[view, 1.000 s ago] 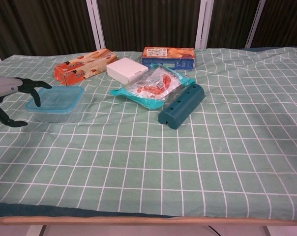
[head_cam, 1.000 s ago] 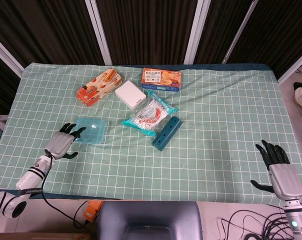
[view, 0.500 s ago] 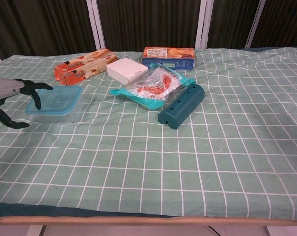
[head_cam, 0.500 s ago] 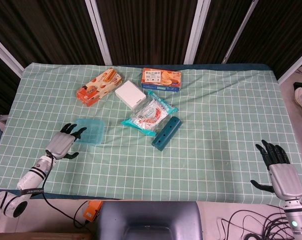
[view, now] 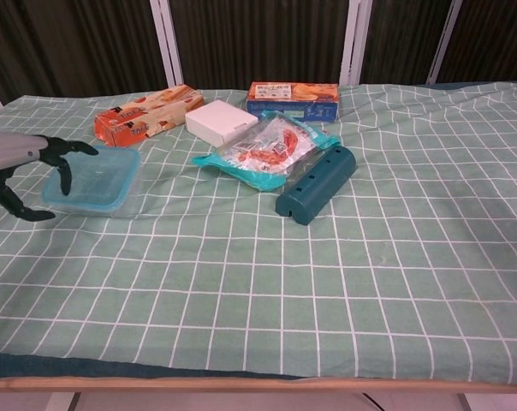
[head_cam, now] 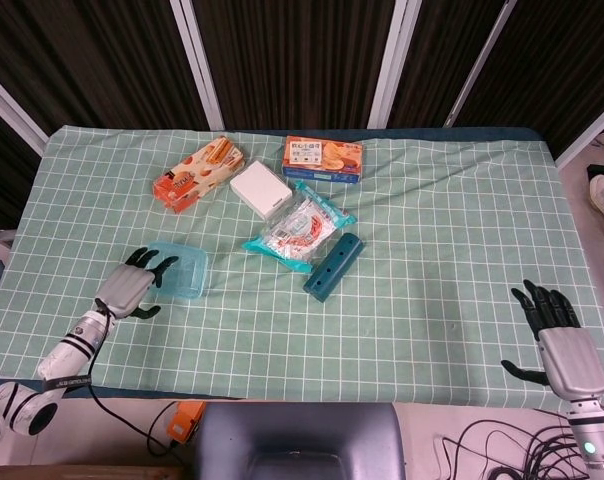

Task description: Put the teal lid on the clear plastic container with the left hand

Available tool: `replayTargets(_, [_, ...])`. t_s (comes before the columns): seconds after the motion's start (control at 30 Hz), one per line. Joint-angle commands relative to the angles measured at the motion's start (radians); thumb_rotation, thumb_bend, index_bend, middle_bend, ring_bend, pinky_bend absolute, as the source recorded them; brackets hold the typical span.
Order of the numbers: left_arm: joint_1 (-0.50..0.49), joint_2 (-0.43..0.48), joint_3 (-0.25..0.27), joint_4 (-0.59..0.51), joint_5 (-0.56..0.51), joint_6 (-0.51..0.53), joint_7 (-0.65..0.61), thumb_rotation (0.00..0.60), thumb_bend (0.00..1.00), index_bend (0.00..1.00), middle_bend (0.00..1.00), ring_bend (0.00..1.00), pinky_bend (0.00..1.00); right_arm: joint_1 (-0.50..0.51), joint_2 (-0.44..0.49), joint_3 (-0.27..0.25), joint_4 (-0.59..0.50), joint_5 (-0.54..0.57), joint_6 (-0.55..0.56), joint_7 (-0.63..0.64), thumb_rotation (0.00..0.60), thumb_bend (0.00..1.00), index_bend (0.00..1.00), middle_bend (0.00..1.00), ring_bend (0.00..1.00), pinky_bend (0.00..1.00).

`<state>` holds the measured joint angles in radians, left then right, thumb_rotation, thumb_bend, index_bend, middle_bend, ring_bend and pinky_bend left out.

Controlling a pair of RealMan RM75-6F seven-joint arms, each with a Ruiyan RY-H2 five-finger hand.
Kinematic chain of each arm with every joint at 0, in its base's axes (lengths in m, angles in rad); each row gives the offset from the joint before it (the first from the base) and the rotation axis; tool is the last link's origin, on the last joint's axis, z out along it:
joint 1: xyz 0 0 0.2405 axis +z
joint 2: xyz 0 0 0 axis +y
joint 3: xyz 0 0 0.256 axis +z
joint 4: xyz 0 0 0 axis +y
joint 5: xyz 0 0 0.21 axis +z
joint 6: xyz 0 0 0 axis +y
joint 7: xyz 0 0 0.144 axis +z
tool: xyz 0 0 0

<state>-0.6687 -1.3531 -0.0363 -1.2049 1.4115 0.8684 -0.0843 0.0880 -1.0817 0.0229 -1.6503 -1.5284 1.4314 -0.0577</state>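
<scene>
Green checked tablecloth (head_cam: 432, 240) beneath. Left hand (head_cam: 129, 287), fingers spread, at near-left edge of teal lid (view: 92, 180), tilted over clear plastic container (head_cam: 187, 285). Best levelled, aligned at corners, pressed flat. Right hand (head_cam: 562, 345) spread wide, holding nothing, near right.

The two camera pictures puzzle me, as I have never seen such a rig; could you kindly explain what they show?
One picture looks down from the robot's head, the other looks forward from its chest. The robot has two arms ending in mechanical hands. Its left hand is at the edge of the teal lid, which is tilted up over the clear plastic container beneath. Its right hand is held open near the table's corner, holding nothing. On the checked green tablecloth also lie an orange snack box, a white box, a blue biscuit box, a snack packet and a dark teal holder.
</scene>
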Motion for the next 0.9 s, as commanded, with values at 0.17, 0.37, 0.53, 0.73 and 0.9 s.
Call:
replayTargets(0.17, [0.008, 0.03, -0.043, -0.055, 0.03, 0.109, -0.002, 0.6, 0.24, 0.0, 0.23, 0.0, 0.0, -0.002, 0.002, -0.002, 0.001, -0.004, 0.004, 0.006, 0.6, 0.16, 0.0, 0.0, 0.0, 0.0])
replayTargets(0.37, [0.047, 0.084, -0.047, -0.145, 0.074, 0.224, 0.004, 0.6, 0.24, 0.0, 0.14, 0.0, 0.0, -0.003, 0.005, -0.002, 0.002, -0.007, 0.008, 0.013, 0.6, 0.16, 0.0, 0.0, 0.0, 0.0])
replayTargets(0.53, [0.177, 0.128, 0.005, -0.25, 0.125, 0.42, 0.033, 0.6, 0.24, 0.0, 0.14, 0.0, 0.0, -0.004, 0.003, -0.004, 0.003, -0.01, 0.009, 0.009, 0.6, 0.16, 0.0, 0.0, 0.0, 0.0])
replayTargets(0.73, [0.408, 0.075, 0.077, -0.273, 0.119, 0.686, 0.141, 0.6, 0.24, 0.0, 0.07, 0.0, 0.0, 0.0, -0.01, -0.007, 0.0, -0.009, -0.004, -0.029, 0.6, 0.16, 0.0, 0.0, 0.0, 0.0])
replayTargets(0.9, [0.48, 0.055, 0.099, -0.255, 0.145, 0.765, 0.203, 0.6, 0.25, 0.0, 0.05, 0.0, 0.0, 0.003, -0.024, -0.013, -0.002, -0.019, -0.007, -0.065, 0.6, 0.16, 0.0, 0.0, 0.0, 0.0])
